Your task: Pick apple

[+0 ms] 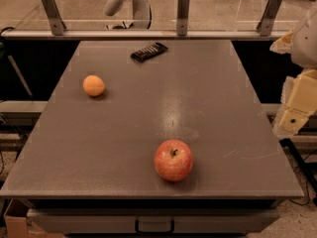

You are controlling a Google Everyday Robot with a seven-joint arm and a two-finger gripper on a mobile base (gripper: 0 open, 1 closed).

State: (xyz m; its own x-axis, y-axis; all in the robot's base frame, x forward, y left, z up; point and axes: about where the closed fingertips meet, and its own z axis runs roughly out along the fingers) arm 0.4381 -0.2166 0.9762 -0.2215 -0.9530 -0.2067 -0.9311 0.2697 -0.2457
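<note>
A round red apple (173, 160) with yellowish speckles and a short dark stem stands upright on the grey table (148, 108), near its front edge and a little right of centre. My gripper (296, 114) is a cream-coloured block at the right edge of the view, beyond the table's right side and raised above it. It is far to the right of the apple and touches nothing. Part of the arm above it is cut off by the frame.
A smaller plain orange fruit (93, 86) lies on the left side of the table. A dark flat packet (148, 51) lies near the far edge. A glass barrier on metal posts (183, 11) runs behind the table. A drawer handle (154, 226) shows under the front edge.
</note>
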